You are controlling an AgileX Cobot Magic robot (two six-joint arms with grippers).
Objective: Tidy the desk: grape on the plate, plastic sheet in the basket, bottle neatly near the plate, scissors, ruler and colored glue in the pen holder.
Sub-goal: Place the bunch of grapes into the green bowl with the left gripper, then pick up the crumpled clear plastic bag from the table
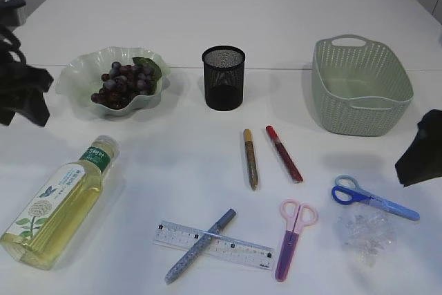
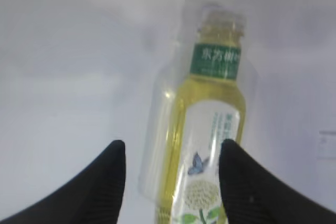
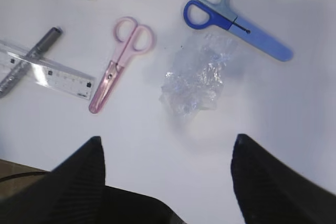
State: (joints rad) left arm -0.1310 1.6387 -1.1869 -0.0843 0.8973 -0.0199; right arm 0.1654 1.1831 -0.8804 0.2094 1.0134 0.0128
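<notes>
Clear plastic bottle (image 2: 210,124) of yellow liquid with green neck label lying on the white worktop (image 2: 68,77), black left claw (image 2: 173,163) fingertips apart, held well above the worktop

The desk (image 1: 276,18) is seen slantwise from the front at chest height, while the bottle (image 2: 210,129) and pink scissors (image 3: 118,61) are viewed closely from above by the wrist cameras.

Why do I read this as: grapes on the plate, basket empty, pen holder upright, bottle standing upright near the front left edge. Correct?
One thing is wrong: the bottle is not standing, it lies on its side, cap toward the plate. The exterior view shows it. The rest holds: grapes on the plate, basket empty, pen holder upright.
</notes>
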